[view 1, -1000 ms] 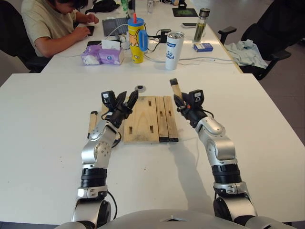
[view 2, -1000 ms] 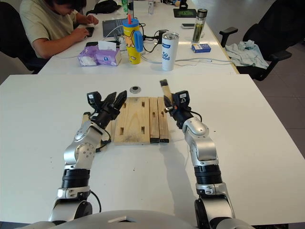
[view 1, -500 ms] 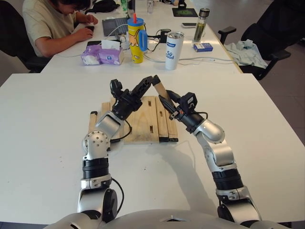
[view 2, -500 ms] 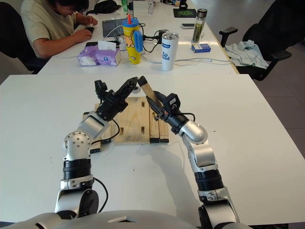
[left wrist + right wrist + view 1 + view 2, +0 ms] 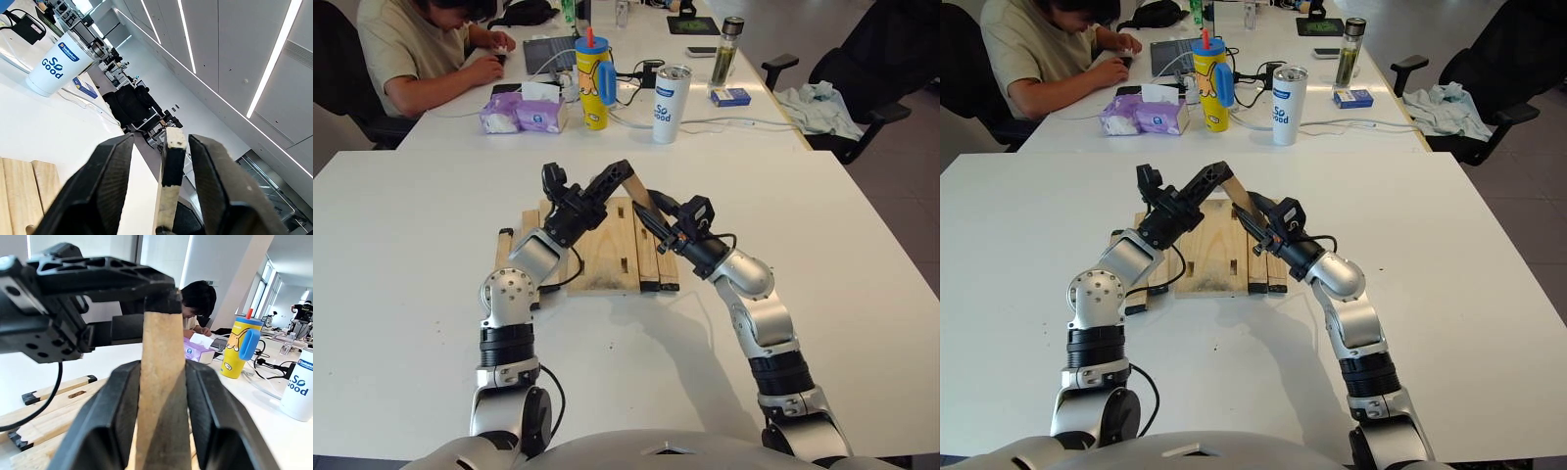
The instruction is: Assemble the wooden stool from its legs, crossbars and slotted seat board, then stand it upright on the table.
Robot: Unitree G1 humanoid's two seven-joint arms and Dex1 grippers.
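Wooden leg [image 5: 162, 362] clamped tight in right gripper [image 5: 654, 213], held tilted above slotted seat board [image 5: 607, 253] lying flat on white table [image 5: 411, 245]. Dark-capped top end sitting between parted fingers of left gripper [image 5: 615, 174], a small gap either side. Second leg [image 5: 503, 250] flat on table, near board's left edge.
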